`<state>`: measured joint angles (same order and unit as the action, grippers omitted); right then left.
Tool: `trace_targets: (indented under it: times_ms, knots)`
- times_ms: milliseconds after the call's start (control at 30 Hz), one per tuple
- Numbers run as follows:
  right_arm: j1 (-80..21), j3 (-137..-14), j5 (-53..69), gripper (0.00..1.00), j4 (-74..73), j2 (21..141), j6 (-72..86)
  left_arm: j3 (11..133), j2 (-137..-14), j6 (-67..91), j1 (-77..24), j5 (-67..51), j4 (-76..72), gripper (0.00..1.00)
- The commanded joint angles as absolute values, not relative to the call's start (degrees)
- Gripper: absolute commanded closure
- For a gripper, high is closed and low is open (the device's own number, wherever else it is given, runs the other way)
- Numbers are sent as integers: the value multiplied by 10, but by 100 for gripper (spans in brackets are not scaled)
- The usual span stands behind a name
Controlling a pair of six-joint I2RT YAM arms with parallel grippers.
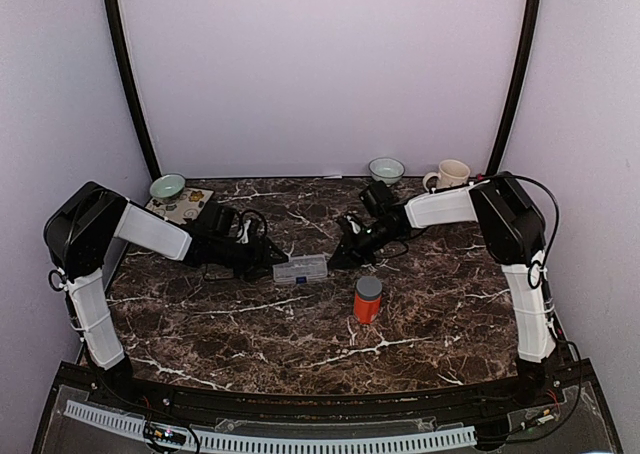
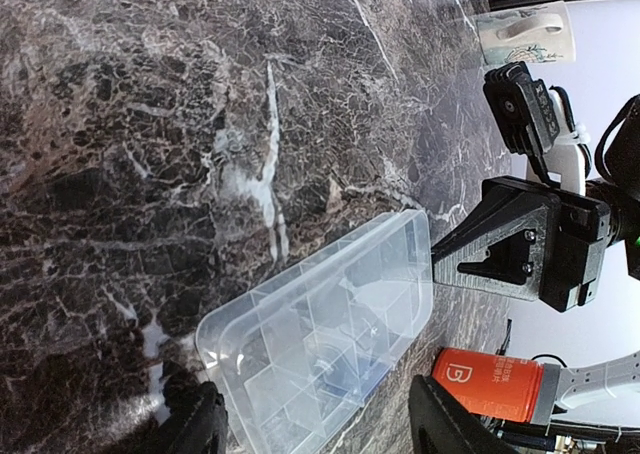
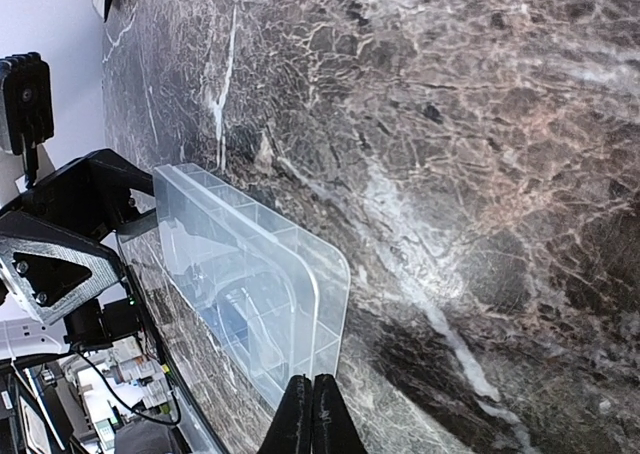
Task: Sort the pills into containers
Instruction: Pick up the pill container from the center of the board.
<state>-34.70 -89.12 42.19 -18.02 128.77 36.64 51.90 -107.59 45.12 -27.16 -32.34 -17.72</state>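
Marble table (image 1: 220, 324): organiser box (image 1: 301, 269) looks unfilled, sorting unstarted, bottle (image 1: 368, 301) at its 5 o'clock capped; left claw (image 2: 320, 414) wide, right claw (image 3: 311, 411) closed.

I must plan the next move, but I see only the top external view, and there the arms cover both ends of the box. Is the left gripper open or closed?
Observer: Open. The left wrist view shows the left gripper with fingers spread, the near end of the organiser box between them.
Operator: And the right one?
Observer: The right gripper is shut, its tips at the box's rim; whether they pinch it, I cannot tell.
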Motion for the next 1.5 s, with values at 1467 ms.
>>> trace_targets:
  times_ms: [1467]
  knots:
    - [-323,-990,431,100,-355,1219,224,537,-1104,423,-266,-338,-291,19]
